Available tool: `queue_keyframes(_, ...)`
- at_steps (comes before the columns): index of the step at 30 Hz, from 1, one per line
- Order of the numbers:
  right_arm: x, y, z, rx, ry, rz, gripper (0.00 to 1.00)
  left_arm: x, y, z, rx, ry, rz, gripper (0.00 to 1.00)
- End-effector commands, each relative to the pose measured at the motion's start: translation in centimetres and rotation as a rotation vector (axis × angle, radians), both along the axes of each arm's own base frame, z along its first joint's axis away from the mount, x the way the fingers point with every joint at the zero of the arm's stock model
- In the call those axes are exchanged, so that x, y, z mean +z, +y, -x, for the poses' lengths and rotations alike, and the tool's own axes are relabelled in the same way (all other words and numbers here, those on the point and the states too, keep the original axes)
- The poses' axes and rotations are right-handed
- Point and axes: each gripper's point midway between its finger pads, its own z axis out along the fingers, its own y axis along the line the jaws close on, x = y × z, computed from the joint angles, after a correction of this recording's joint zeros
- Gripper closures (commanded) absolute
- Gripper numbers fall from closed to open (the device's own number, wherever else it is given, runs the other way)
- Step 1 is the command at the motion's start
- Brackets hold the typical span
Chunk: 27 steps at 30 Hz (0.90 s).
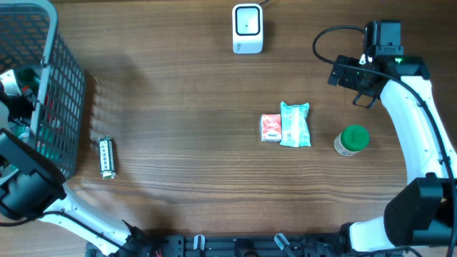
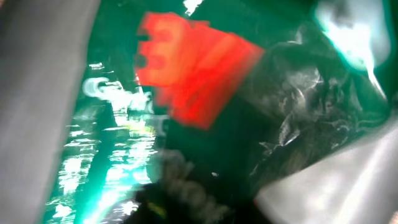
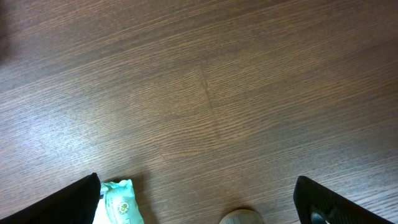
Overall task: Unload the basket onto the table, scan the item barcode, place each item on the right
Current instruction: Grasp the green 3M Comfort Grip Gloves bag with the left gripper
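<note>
Left wrist view: green foil packet [image 2: 106, 180], blurred close
Handling: judged light, slippery; edge is best pinched
Left gripper [image 1: 18, 100]: nine o'clock, state cannot be told
Right gripper [image 3: 199, 202]: spread, empty

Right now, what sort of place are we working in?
Probably a mock shop checkout on a wooden table: a white barcode scanner at the far edge, a grey wire basket on the left side, and loose packaged goods such as a mint-green pouch and a green-lidded jar.
</note>
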Motion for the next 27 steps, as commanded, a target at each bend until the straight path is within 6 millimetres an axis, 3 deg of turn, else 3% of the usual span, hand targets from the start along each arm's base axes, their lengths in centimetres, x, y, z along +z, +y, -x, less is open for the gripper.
queue_keyframes(1,0.6,-0.3,-0.2,0.0,-0.017,0.02,0.0,1.1,-0.8,-0.6,-0.018,-0.058,0.037,0.57)
queue_keyframes(10,0.6,-0.3,-0.2,0.0,-0.017,0.02,0.0,-4.5,-2.2,0.4,-0.019,0.025,0.136,0.41)
queue_keyframes(14,0.6,-0.3,-0.2,0.0,-0.017,0.02,0.0,-5.8,-2.3,0.7,-0.017,0.048,0.152,0.37)
queue_keyframes(16,0.6,-0.3,-0.2,0.0,-0.017,0.02,0.0,-6.3,-1.8,1.2,-0.004,0.083,0.126,0.49)
queue_keyframes(18,0.6,-0.3,-0.2,0.0,-0.017,0.02,0.0,-6.7,-0.9,2.1,0.018,0.134,0.076,0.89)
queue_keyframes(19,0.6,-0.3,-0.2,0.0,-0.017,0.02,0.0,-6.8,-0.6,2.4,0.026,0.152,0.058,0.93)
queue_keyframes(21,0.6,-0.3,-0.2,0.0,-0.017,0.02,0.0,-7.0,-0.5,2.5,0.028,0.158,0.056,0.91)
queue_keyframes(27,0.6,-0.3,-0.2,0.0,-0.017,0.02,0.0,-8.5,-0.9,2.7,0.049,0.18,0.084,0.69)
